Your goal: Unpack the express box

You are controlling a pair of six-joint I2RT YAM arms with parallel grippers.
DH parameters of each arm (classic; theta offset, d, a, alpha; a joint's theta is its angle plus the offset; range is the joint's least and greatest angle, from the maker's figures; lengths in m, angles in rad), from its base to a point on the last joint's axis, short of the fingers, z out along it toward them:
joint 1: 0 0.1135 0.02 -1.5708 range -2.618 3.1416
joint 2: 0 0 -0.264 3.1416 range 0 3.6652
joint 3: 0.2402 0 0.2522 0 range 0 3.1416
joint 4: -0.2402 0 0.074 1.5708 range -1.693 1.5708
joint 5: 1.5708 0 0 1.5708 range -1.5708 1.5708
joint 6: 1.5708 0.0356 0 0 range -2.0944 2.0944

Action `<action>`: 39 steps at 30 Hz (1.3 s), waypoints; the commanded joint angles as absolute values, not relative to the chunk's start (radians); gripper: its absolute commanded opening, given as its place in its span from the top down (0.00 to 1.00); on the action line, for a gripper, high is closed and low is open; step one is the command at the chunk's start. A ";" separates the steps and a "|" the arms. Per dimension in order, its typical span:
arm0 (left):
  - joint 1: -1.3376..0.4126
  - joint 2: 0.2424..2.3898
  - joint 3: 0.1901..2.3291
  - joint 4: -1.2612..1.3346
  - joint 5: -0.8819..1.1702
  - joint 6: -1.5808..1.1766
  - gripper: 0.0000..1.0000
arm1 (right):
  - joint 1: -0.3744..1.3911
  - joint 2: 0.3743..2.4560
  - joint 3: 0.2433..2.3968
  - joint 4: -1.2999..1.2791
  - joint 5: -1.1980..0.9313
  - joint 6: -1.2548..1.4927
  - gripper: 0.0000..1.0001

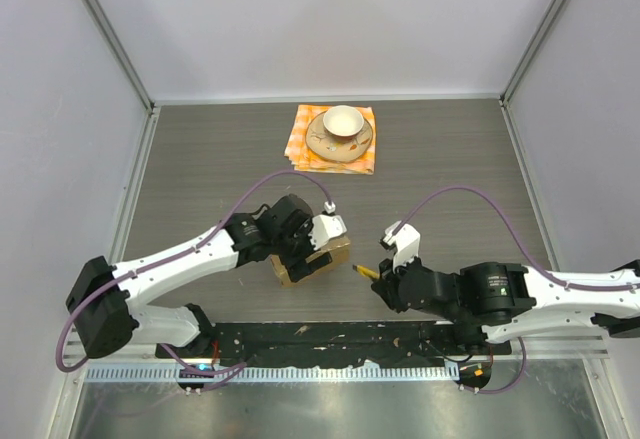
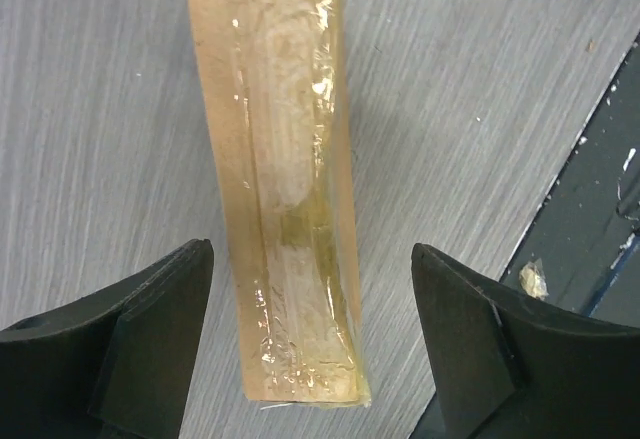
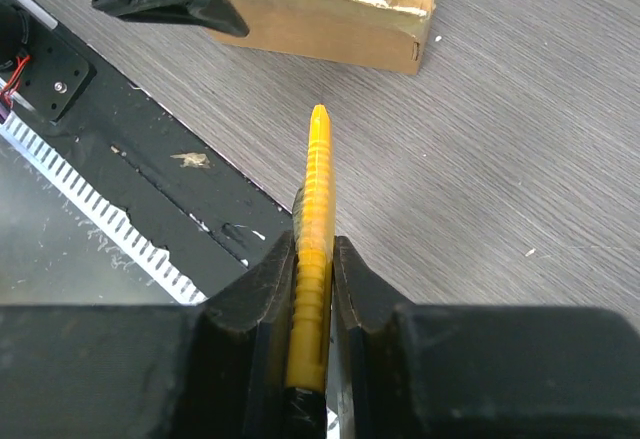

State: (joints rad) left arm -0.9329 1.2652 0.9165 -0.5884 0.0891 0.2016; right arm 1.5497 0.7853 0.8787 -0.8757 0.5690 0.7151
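Observation:
The express box is a small brown cardboard box sealed with clear tape, lying near the table's front edge. In the left wrist view the box runs lengthwise between my left fingers. My left gripper is open and straddles the box, its jaws clear of both sides. My right gripper is shut on a yellow utility knife. The knife's tip points left toward the box, a short gap away, well above the table.
A bowl on a plate sits on an orange checkered cloth at the back middle. A black base rail runs along the near edge, close to the box and both grippers.

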 commanded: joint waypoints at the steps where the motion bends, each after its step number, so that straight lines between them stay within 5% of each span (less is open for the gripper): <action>1: -0.936 1.282 0.946 -0.624 0.170 0.236 0.16 | 1.552 0.798 0.905 -0.871 0.609 0.727 0.99; 10: -0.928 1.247 0.974 -0.661 0.046 0.229 0.00 | 1.551 0.834 0.914 -0.833 0.603 0.673 0.99; 23: -0.795 1.005 0.853 -0.699 0.202 0.173 0.00 | 1.549 0.900 0.986 -0.781 0.630 0.577 0.99; 39: -0.776 1.069 0.769 -0.718 0.274 0.380 0.00 | 1.526 0.999 1.100 -0.796 0.614 0.522 0.99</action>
State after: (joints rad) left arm -0.7906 1.0821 0.7868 -0.7570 0.2356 0.3496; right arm 1.5307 0.9890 1.0378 -0.8097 0.5976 0.5430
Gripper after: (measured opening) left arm 0.996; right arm 0.224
